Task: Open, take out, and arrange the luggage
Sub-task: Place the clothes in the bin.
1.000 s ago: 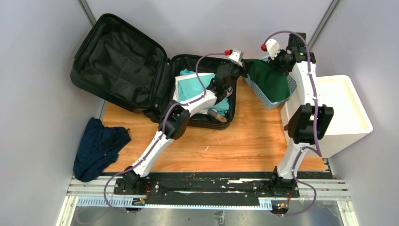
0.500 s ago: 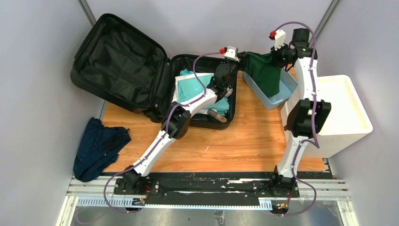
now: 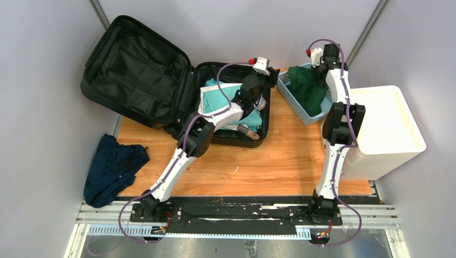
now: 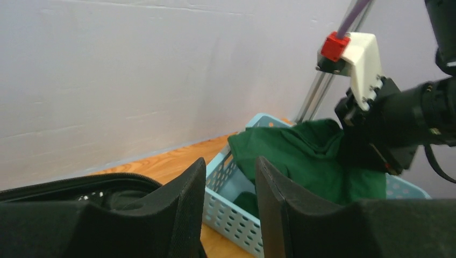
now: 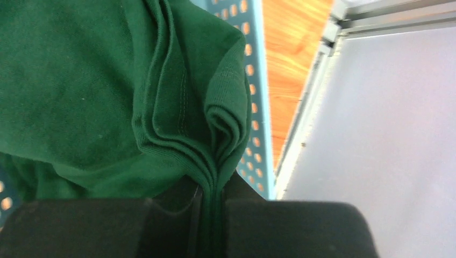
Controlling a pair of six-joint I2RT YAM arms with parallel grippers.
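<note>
The luggage [image 3: 140,75] lies open at the far left corner of the table [image 3: 279,161]. Its lid spreads past the left edge and its base sits toward the middle of the far edge. In the base lie folded clothes [image 3: 215,99]. Just right of the luggage, at the far edge, stands a mesh basket [image 3: 283,92] with a bunched garment [image 3: 307,88] in it. A storage unit [image 3: 387,129] stands at the right edge, just beside the basket. A crumpled garment [image 3: 114,169] lies at the left edge, toward the near left corner.

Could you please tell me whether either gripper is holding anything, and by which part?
The right gripper pinches the green garment by a bunched, folded edge, over the blue basket. The left gripper holds nothing; its jaws stand apart.
</note>
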